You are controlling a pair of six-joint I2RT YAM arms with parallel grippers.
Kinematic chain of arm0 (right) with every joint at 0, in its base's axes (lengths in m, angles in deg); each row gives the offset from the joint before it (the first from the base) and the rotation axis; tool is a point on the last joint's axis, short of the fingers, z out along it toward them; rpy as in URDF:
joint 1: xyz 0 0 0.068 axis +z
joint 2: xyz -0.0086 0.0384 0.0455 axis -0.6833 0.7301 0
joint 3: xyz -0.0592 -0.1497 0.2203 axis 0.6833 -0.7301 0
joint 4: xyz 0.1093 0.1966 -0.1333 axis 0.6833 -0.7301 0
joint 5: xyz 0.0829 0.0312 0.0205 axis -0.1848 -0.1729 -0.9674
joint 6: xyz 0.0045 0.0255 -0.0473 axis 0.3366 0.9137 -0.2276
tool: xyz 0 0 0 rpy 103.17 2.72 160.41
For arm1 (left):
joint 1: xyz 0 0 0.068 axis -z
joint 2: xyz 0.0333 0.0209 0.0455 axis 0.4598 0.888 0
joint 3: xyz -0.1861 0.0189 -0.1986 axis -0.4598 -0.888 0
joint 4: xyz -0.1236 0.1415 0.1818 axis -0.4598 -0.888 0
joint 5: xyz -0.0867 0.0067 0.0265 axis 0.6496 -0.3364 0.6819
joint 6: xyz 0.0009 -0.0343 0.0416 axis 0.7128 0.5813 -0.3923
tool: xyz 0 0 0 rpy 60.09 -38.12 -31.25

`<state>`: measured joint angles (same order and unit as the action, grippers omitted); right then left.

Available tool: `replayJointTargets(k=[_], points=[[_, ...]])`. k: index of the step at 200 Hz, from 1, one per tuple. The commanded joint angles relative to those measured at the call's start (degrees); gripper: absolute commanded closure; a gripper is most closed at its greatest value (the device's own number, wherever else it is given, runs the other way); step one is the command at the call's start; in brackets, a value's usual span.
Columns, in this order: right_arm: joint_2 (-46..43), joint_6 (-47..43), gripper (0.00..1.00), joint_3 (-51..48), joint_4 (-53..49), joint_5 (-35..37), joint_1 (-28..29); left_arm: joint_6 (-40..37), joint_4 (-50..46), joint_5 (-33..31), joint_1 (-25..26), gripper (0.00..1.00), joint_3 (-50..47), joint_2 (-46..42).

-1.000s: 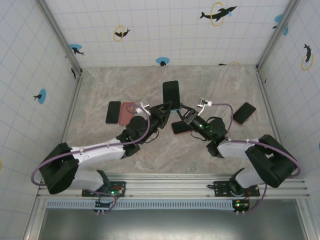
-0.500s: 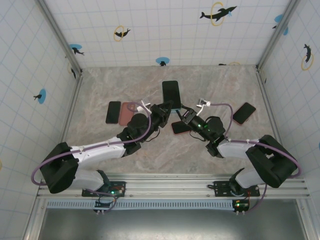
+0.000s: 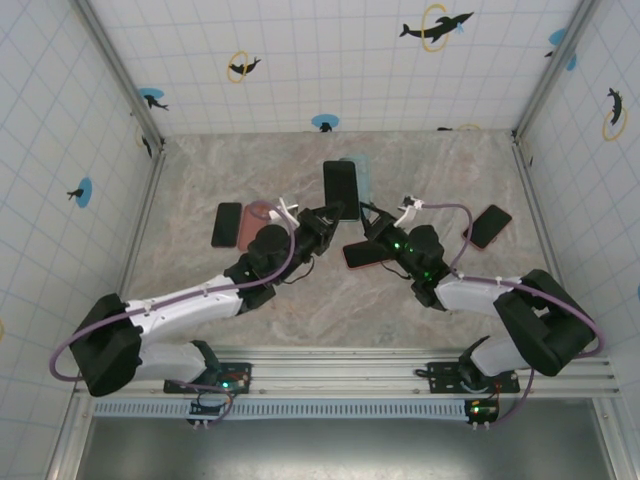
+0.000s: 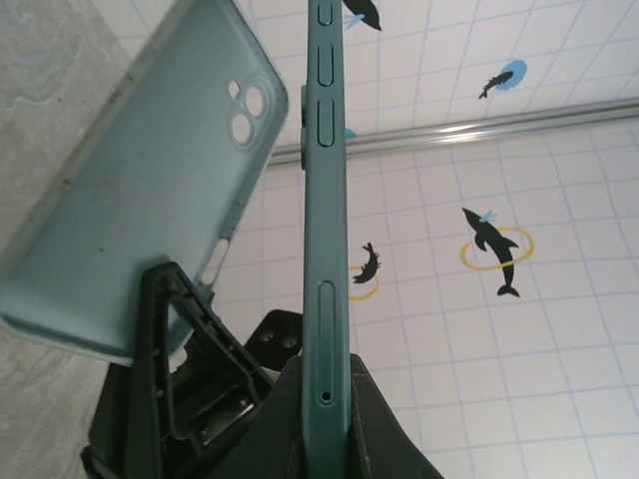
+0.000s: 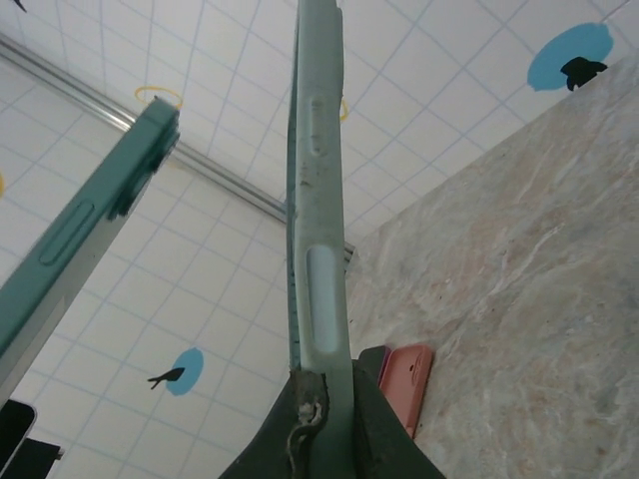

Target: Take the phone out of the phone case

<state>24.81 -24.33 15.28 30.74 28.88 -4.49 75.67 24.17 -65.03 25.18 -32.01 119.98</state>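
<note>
Left hand [image 3: 326, 213] grips the slim dark-teal phone [image 4: 325, 200] by its lower end. Right hand [image 3: 372, 222] pinches the pale-teal silicone case [image 5: 318, 249] just beside it (already apart). Hold both grips tight, pull straight apart, then lower onto the marbled bench [image 3: 420, 160].

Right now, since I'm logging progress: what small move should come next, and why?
Probably draw the right gripper and its case a little further from the phone. The phone, pinched in the left gripper, already stands free of the case, a clear gap between them, both held above the table.
</note>
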Motion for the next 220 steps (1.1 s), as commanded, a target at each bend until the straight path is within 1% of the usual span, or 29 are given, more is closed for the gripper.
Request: replayJointTargets(k=[1, 20, 32, 60, 83, 102, 113, 115, 121, 137, 158, 186, 220], points=[[0.44, 1.03, 1.00, -1.02, 0.75, 1.25, -0.08, -3.84, -2.17, 3.91, -3.93, 0.98, -2.09, -3.66], [1.63, 2.62, 1.00, -1.41, 1.20, 0.83, 0.15, -6.14, -4.76, 8.52, -8.24, 0.98, -4.13, -4.81], [2.53, 3.42, 1.00, -1.30, 1.28, 0.47, 0.58, -7.79, -4.74, 12.16, -11.07, 0.98, -5.76, -5.04], [4.44, 4.33, 1.00, -1.12, 1.63, 0.54, 2.05, -7.71, -0.32, 20.49, -18.10, 0.98, -10.64, -4.17], [5.94, 5.23, 1.00, -1.09, 2.26, 0.38, 2.89, -9.47, -0.19, 23.99, -22.77, 0.98, -12.96, -2.98], [7.33, 5.78, 1.00, -0.66, 2.30, 0.21, 3.57, -8.26, 4.71, 26.74, -26.57, 0.98, -16.53, -1.38], [7.99, 5.85, 1.00, 0.07, 2.05, 0.18, 4.00, -8.25, 6.64, 29.65, -27.60, 0.99, -17.34, 0.51], [8.12, 5.86, 1.00, 0.14, 1.89, 0.20, 4.08, -8.31, 6.71, 30.28, -29.20, 0.99, -17.24, 0.93], [8.43, 5.87, 1.00, 0.49, 1.58, 0.19, 4.26, -8.62, 7.03, 32.22, -30.49, 0.99, -16.99, 2.22], [9.27, 6.04, 1.00, 1.28, 0.88, 0.12, 4.76, -9.77, 6.95, 35.42, -32.32, 0.99, -16.23, 5.43], [10.19, 6.13, 1.00, 1.93, 0.79, -0.04, 5.26, -11.69, 6.47, 37.43, -33.91, 0.99, -14.69, 8.87], [11.31, 6.23, 1.00, 2.47, 0.66, -0.19, 5.69, -12.65, 6.79, 38.86, -35.01, 0.98, -13.05, 13.35], [12.63, 6.53, 1.00, 2.91, 0.98, -0.63, 5.83, -11.53, 10.78, 40.18, -36.07, 0.97, -11.36, 19.24]])
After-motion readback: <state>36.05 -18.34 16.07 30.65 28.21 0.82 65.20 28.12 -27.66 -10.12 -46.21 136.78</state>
